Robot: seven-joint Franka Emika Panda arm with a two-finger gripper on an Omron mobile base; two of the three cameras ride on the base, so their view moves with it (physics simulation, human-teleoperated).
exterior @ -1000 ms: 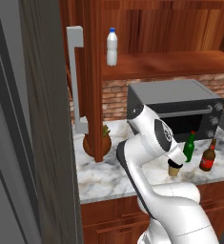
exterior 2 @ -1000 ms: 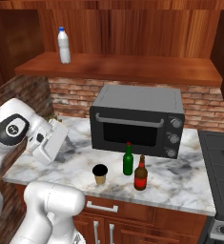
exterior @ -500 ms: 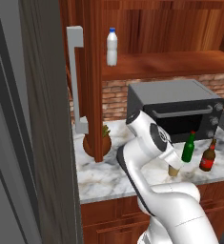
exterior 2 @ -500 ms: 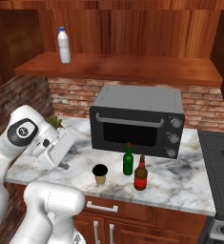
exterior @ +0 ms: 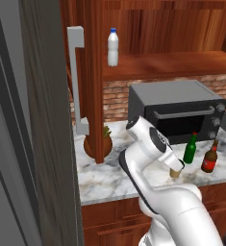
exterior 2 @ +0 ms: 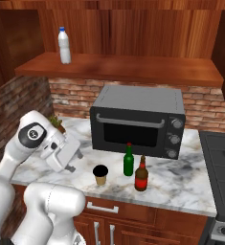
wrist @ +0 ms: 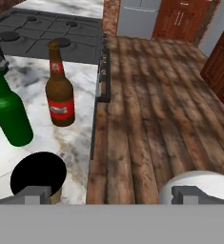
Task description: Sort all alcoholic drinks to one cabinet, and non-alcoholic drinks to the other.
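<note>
A white plastic bottle (exterior: pixel 113 47) (exterior 2: pixel 64 45) with a blue cap stands on the upper wooden shelf (exterior 2: pixel 133 67). On the marble counter (exterior 2: pixel 181 184), in front of the oven, stand a green glass bottle (exterior 2: pixel 128 161) (wrist: pixel 8 116), a brown red-labelled bottle (exterior 2: pixel 141 174) (wrist: pixel 60 90) and a tan coffee cup with a black lid (exterior 2: pixel 100 174) (wrist: pixel 38 174). My gripper (exterior 2: pixel 73 161) (wrist: pixel 111 194) hangs low, just in front of the cup, and is open with nothing between its fingers. In the left base view my arm hides most of the cup (exterior: pixel 175 172).
A dark toaster oven (exterior 2: pixel 138 122) sits against the brick wall behind the drinks. A stove (exterior 2: pixel 224 167) lies to the right of the counter. A potted plant (exterior: pixel 99 144) stands by the open cabinet door with its grey handle (exterior: pixel 76 81).
My hand has sunk a little and drifted toward the coffee cup. The drinks have not moved.
</note>
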